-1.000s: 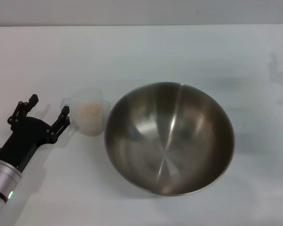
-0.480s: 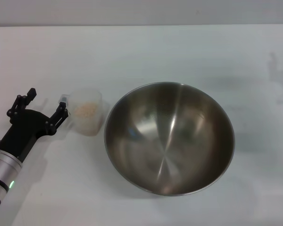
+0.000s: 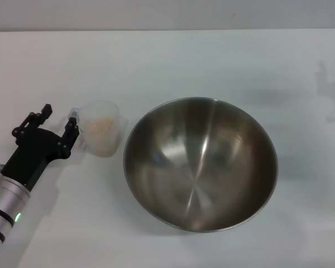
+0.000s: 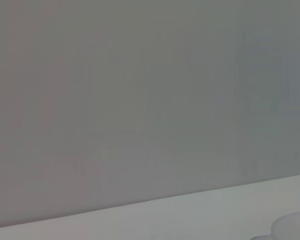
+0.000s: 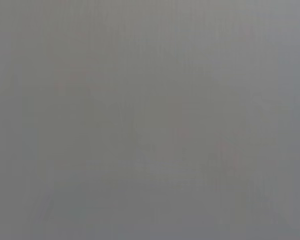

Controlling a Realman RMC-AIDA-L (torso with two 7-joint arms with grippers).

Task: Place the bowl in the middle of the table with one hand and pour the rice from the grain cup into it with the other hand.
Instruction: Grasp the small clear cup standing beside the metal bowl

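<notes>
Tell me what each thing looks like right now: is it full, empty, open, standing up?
bowl: upright on the table, empty, near the middle.
grain cup: upright beside the bowl, on its left, not tipped.
rice: all inside the grain cup, none in the bowl.
left tool: open, low over the table, one finger right at the cup's side, not gripping it.
right tool: not in view.

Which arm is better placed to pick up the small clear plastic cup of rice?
The left. Its black left gripper is open right beside the small clear plastic grain cup, one finger at its wall. The right arm is out of view, and the large shiny steel bowl lies between.
</notes>
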